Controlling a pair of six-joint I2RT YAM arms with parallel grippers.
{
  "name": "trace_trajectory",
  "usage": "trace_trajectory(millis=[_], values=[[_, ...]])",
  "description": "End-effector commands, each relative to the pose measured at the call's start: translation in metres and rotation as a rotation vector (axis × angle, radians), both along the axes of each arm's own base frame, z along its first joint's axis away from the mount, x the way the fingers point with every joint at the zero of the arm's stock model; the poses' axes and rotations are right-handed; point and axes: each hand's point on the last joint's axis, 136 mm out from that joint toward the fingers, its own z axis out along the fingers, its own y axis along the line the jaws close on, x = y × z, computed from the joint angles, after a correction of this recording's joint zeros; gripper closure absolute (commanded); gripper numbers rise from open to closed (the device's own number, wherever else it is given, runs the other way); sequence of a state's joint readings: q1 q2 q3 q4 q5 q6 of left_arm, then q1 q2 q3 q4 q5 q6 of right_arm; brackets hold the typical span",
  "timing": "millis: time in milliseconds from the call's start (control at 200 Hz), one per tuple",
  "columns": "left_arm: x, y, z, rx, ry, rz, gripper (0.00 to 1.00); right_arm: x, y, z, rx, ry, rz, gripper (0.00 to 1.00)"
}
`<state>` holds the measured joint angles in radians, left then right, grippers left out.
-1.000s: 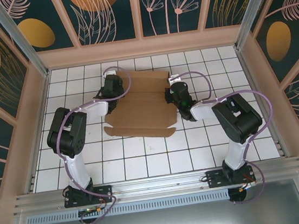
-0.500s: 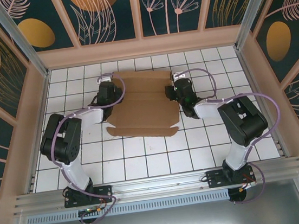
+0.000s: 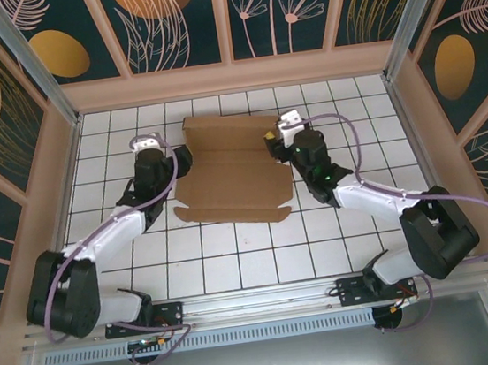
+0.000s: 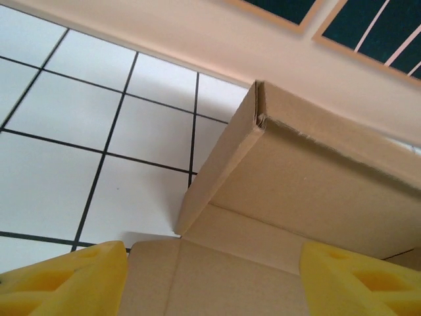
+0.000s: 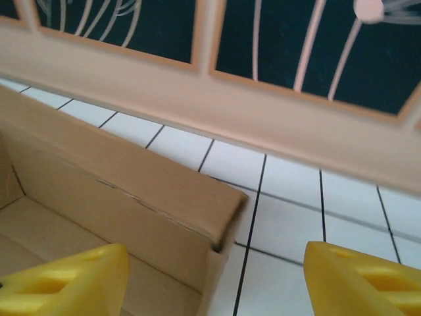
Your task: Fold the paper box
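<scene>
The paper box (image 3: 234, 170) is brown cardboard, partly folded, lying mid-table on the white tiles. Its far wall stands up, doubled over, and a long flap lies flat at the near side. My left gripper (image 3: 180, 161) is at the box's left edge, open. In the left wrist view its yellow fingers (image 4: 62, 280) stand wide apart over a flat panel of the box (image 4: 316, 171), gripping nothing. My right gripper (image 3: 272, 141) is at the box's far right corner, open. In the right wrist view the folded corner of the box (image 5: 131, 191) lies between the spread fingertips (image 5: 362, 280), untouched.
White tiled floor (image 3: 236, 263) surrounds the box. Wooden walls with dark patterned panels (image 3: 231, 77) close the back and sides. An aluminium rail (image 3: 259, 301) carries the arm bases at the near edge. The far wall is a tile's width behind the box.
Both grippers went from shut to wide open and let go of the box sides. Both arms drew back and rose higher, wrists shifting outward. The box stays put.
</scene>
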<state>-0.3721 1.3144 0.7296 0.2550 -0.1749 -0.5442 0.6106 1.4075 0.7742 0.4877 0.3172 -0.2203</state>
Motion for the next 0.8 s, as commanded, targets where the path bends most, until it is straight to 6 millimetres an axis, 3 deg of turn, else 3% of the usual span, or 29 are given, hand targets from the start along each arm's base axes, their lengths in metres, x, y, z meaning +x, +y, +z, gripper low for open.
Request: trace_trajectory(millis=[0,90,195,330,390,480,585,796], values=[[-0.005,0.010,0.041,-0.002,-0.033,0.044,0.30,0.012,0.025,0.012,-0.255,-0.075,0.069,0.29],[-0.010,0.010,0.073,0.048,-0.069,0.006,0.30,0.021,0.055,0.009,-0.389,-0.100,0.154,0.28],[-0.019,0.015,0.096,0.099,-0.124,-0.009,0.30,0.031,0.087,0.001,-0.489,-0.086,0.247,0.26],[-0.032,0.037,0.100,0.139,-0.201,0.072,0.25,0.037,0.119,-0.023,-0.549,-0.030,0.361,0.26],[-0.036,0.036,0.100,0.126,-0.221,0.063,0.25,0.040,0.129,-0.035,-0.566,-0.010,0.393,0.26],[-0.038,0.034,0.102,0.105,-0.236,0.050,0.26,0.055,0.132,-0.045,-0.590,0.004,0.357,0.31],[-0.038,0.034,0.101,0.099,-0.236,0.051,0.26,0.069,0.130,-0.053,-0.579,0.010,0.333,0.49],[-0.038,0.044,0.111,0.124,-0.267,0.102,0.26,0.097,0.115,-0.050,-0.455,0.065,0.314,0.69]])
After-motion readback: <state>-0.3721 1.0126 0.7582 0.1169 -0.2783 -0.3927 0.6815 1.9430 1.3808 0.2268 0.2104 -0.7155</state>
